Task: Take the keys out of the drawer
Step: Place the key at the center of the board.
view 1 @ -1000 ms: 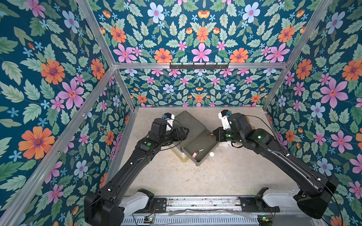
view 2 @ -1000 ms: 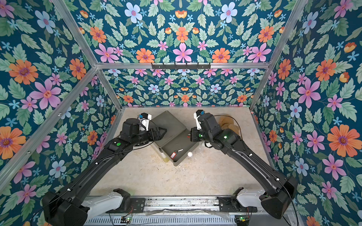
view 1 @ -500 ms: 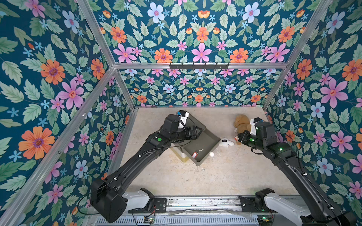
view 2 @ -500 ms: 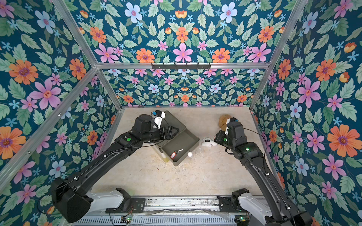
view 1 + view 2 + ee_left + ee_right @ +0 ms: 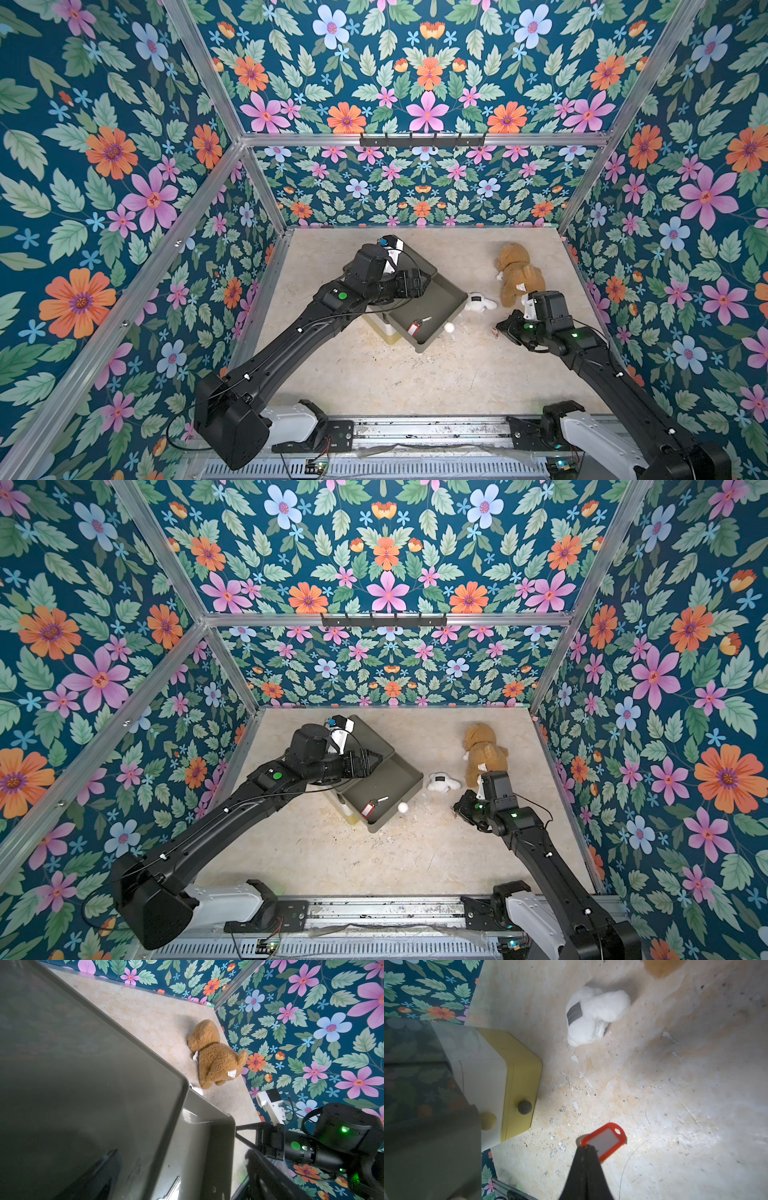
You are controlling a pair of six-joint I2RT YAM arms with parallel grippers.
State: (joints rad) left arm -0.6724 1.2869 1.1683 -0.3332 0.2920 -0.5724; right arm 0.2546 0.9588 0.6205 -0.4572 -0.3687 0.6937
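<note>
A metal rail (image 5: 415,432) runs along the near edge of a beige, marbled table (image 5: 374,374), and 2 black robot arms rise from it. The table is scuffed and stained. White flakes and dark specks are scattered over it, clearest in the right wrist view.

To the right, the right gripper (image 5: 586,1148) is pinched tight on the edge of a red key tag (image 5: 604,1142). The tag is outside the drawer, over bare table. It is not clear whether it touches the table.

Left of it stands a small drawer unit (image 5: 483,1080), white with a yellow lower drawer, set at an angle. Its olive-grey top drawer (image 5: 451,293) stands open. 1 red-tagged key (image 5: 413,328) lies flat inside, near the front wall, which carries a pale round knob (image 5: 449,327). The left gripper (image 5: 376,759) hovers over the back of the drawer, jaws wide apart, holding nothing.

Just beyond the drawer's right corner lies a small white plush toy (image 5: 478,302). Beyond that a brown plush dog (image 5: 517,274) lies near the right wall.

Walls (image 5: 104,166) of dark teal wallpaper, with pink, orange and blue flowers and green leaves, close in 3 sides. They are framed by aluminium struts (image 5: 291,139). High on the far wall hangs a black hook rack (image 5: 422,140).
</note>
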